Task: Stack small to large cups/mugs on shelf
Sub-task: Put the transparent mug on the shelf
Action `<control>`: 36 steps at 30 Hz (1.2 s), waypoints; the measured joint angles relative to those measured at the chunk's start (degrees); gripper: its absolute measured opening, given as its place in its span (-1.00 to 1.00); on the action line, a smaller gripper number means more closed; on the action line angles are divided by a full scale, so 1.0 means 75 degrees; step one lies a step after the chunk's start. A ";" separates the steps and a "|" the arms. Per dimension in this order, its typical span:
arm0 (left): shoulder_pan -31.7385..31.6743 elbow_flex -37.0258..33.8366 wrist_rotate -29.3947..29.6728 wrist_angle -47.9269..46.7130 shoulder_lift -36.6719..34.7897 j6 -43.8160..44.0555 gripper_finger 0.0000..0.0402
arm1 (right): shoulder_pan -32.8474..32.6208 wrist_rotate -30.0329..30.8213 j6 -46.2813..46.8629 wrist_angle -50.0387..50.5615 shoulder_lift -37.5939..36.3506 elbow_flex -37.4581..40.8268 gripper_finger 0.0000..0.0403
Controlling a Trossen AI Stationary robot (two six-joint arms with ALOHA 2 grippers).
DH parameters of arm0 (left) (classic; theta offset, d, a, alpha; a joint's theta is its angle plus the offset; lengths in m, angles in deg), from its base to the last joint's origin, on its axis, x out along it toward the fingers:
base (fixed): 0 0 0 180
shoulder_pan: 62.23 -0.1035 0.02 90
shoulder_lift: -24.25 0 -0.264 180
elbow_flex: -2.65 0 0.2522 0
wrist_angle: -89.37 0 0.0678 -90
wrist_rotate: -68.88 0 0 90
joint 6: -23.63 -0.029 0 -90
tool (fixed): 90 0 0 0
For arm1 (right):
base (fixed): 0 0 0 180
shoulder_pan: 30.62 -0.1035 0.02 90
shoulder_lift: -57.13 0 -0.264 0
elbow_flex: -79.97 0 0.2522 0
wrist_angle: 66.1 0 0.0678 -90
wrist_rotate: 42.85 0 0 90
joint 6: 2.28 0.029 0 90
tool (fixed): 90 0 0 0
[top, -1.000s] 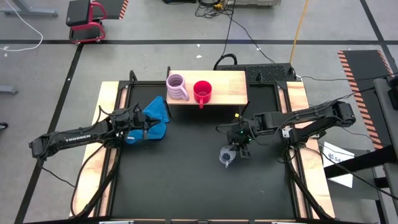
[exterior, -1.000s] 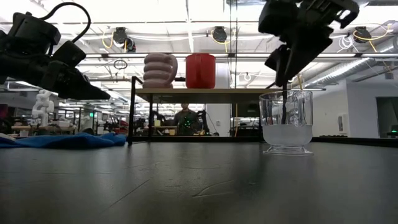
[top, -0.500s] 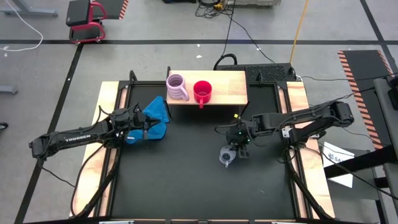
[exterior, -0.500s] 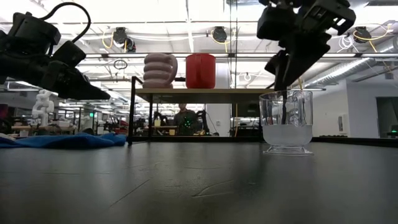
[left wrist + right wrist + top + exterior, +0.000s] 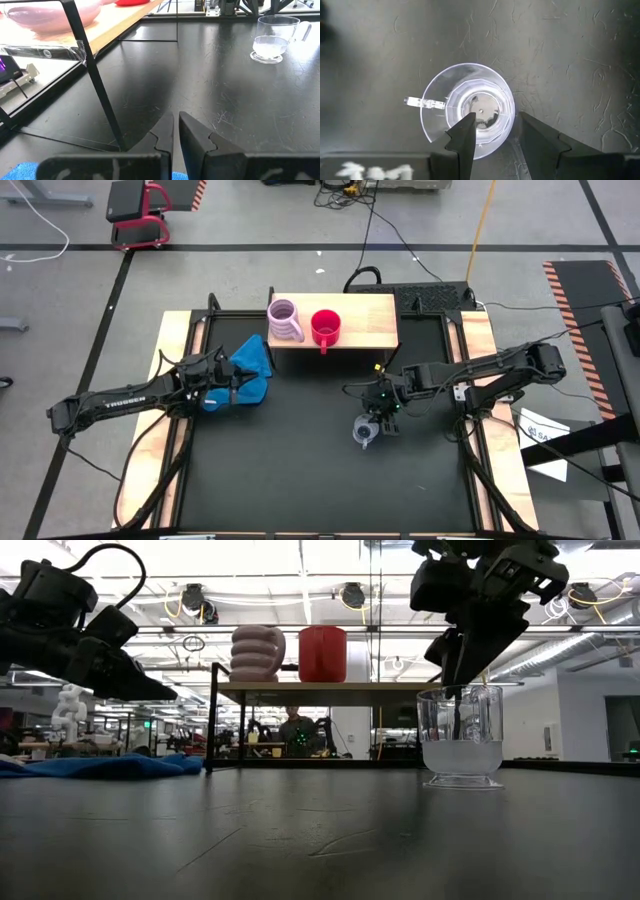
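- Glass cup (image 5: 364,431), clear and handled, stands upright on the dark bench (image 5: 300,480), right of the middle and well short of the shelf.
- Right gripper (image 5: 492,131) hangs straight down over that cup, its fingers partly open: one finger (image 5: 466,137) dips inside the cup and the other (image 5: 536,137) sits outside the wall, so the rim lies between them. From here I cannot tell whether the fingers press on the glass.
- In the low view the cup (image 5: 461,736) rests flat on the bench with the right gripper (image 5: 460,680) coming down into it from above.
- Shelf (image 5: 365,315), a light-wood board on dark legs, stands at the bench's far edge, near the middle.
- Lilac-pink ribbed mug (image 5: 285,320) stands upright on the shelf's left part, and the red mug (image 5: 325,327) stands just beside it, toward the shelf's middle.
- Left gripper (image 5: 243,383) waits on the bench's left side, near the shelf's left front leg, fingers closed with nothing between them, over a blue cloth (image 5: 252,365).
- Left wrist view shows those closed fingers (image 5: 192,137) above the bench, with the glass cup (image 5: 275,39) well apart from them.
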 joint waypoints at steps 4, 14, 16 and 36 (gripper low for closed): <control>0.0000 0.0000 0.0000 0.0000 0.0000 -0.0020 -0.85 | 0.0000 0.0000 -0.0006 0.0009 0.0027 0.0000 -0.32; -0.0002 0.0000 0.0000 0.0000 0.0000 -0.0023 -0.85 | -0.0003 0.0016 -0.0234 -0.0018 0.0024 0.0000 -0.32; -0.0003 0.0000 0.0000 0.0000 0.0000 -0.0023 -0.85 | -0.0004 0.0023 -0.0327 -0.0031 0.0024 0.0010 -0.32; 0.0000 0.0000 0.0000 0.0002 0.0000 -0.0015 -0.85 | -0.0055 0.0023 -0.0254 -0.0707 0.0021 0.0434 -0.32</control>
